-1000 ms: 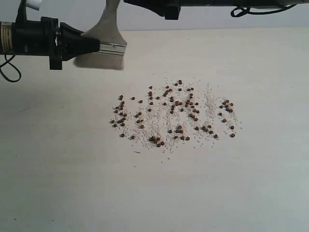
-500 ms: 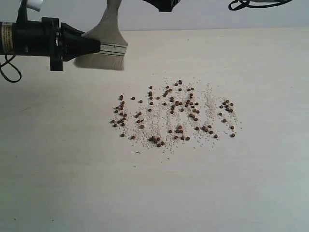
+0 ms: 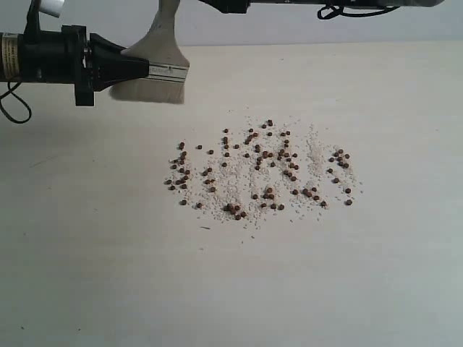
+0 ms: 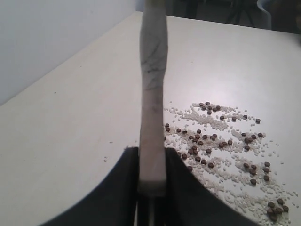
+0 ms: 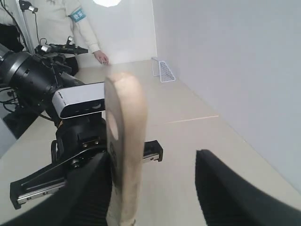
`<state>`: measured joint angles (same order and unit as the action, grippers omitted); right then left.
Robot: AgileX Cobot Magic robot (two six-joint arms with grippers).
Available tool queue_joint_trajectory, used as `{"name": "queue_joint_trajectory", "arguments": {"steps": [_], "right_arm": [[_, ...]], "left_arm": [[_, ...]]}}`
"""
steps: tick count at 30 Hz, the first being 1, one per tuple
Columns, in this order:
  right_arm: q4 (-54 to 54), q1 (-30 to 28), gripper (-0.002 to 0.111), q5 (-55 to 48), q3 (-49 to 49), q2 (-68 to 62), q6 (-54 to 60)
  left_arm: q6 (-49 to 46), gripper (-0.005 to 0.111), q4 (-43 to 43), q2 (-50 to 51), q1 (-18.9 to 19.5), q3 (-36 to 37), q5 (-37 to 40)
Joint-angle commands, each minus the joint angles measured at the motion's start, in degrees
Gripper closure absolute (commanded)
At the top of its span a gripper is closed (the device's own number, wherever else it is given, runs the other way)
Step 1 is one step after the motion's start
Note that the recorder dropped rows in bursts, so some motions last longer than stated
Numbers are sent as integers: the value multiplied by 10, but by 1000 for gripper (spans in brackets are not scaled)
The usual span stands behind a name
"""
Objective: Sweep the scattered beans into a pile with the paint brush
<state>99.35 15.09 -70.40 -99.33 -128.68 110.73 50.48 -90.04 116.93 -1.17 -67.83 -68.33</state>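
Observation:
The beans (image 3: 262,170) lie spread over a wide patch at the table's middle, mixed with fine white grains; they also show in the left wrist view (image 4: 212,140). The paint brush (image 3: 160,66) hangs upright above the far left of the table, bristles down and clear of the beans. My left gripper (image 3: 142,69) is shut on its ferrule from the side, and the brush (image 4: 152,117) is clamped between the black jaws (image 4: 151,157). My right gripper (image 5: 155,197) is open around the cream handle (image 5: 124,141), which rests against one finger (image 5: 87,193).
The pale table (image 3: 87,253) has bare surface on all sides of the bean patch. The right arm (image 3: 289,3) runs along the top edge of the exterior view. In the right wrist view a person (image 5: 61,19) stands beyond the table's far end.
The right arm has risen and shifted slightly left along the top edge of the view. The left gripper, brush and beans have stayed put.

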Motion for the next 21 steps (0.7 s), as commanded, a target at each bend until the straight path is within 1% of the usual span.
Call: {"name": "queue_joint_trajectory", "arguments": {"steps": [1,7,12,21], "right_arm": [[6,2,56,4,-26,-14,-12],[6,9,56,4,-28,-14,-19],[6,29,57,4,-36,-14,-18],[6,32,57,4,-69,-14,-30]], "left_arm": [[-23,107,13,-1,-2,2,-16],[-39,107,28,-1,-2,2,-16],[-42,107,32,-1,-2,2,-16],[-52,107,32,-1,-2,2,-16]]}}
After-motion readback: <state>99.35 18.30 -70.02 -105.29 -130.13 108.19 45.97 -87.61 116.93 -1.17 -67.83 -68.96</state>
